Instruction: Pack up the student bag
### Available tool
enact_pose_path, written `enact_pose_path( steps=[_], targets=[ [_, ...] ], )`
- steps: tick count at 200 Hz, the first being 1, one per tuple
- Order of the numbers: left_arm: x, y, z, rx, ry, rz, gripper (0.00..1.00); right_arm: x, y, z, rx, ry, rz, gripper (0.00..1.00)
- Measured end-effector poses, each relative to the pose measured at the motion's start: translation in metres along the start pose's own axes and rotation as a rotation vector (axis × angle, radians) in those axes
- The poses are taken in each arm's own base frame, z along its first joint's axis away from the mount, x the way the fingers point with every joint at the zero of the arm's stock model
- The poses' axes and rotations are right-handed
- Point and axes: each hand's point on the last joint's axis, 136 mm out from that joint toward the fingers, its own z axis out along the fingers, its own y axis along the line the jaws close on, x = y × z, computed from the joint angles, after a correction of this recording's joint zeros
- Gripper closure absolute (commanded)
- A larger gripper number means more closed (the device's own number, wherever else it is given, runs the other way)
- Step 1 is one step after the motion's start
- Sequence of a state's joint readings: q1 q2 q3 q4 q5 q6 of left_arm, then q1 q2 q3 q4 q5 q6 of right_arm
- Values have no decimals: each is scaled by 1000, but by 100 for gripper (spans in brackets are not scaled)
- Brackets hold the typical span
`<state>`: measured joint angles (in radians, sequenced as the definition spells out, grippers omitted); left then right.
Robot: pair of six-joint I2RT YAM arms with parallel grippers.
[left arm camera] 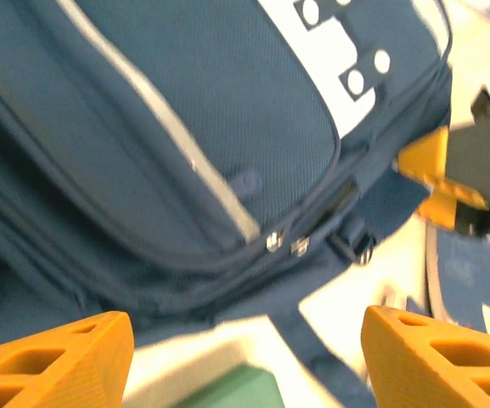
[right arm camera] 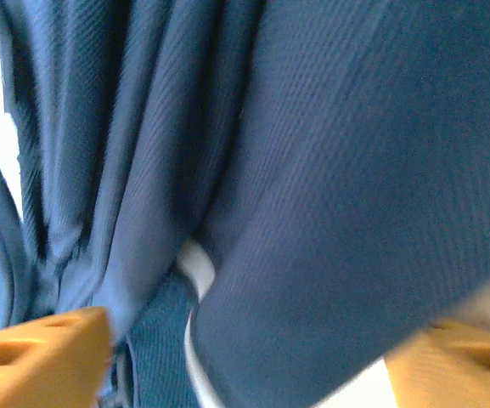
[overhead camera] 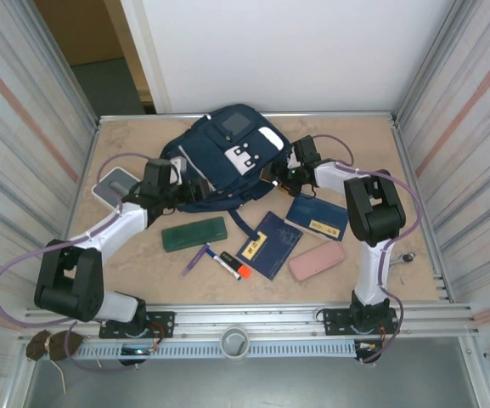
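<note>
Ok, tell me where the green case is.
In the top view, the green case lies left of centre, between the student bag and the purple pen.

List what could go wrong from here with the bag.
Folds of the student bag hang between the open right jaws; closing could pinch loose cloth and drag the bag. The open left jaws sit short of the small zipper pulls and may miss them. A dark strap trails toward the booklet; pulling might sweep it.
</note>
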<state>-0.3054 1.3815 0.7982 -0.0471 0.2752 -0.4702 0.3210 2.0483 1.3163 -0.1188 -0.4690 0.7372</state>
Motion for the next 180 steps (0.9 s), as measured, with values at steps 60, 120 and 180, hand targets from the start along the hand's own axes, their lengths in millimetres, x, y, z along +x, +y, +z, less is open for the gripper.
enact_pose_path(
  steps=[60, 120, 180],
  targets=[
    [34, -20, -28, 60, -14, 118, 27, -24, 52, -39, -217, -122, 136, 100],
    [41, -57, -28, 134, -39, 249, 35, -30, 144, -98, -456, -239, 165, 100],
    [46, -69, 9, 37, -18, 299, 35, -24, 153, -94, -463, -247, 191, 100]
  ],
)
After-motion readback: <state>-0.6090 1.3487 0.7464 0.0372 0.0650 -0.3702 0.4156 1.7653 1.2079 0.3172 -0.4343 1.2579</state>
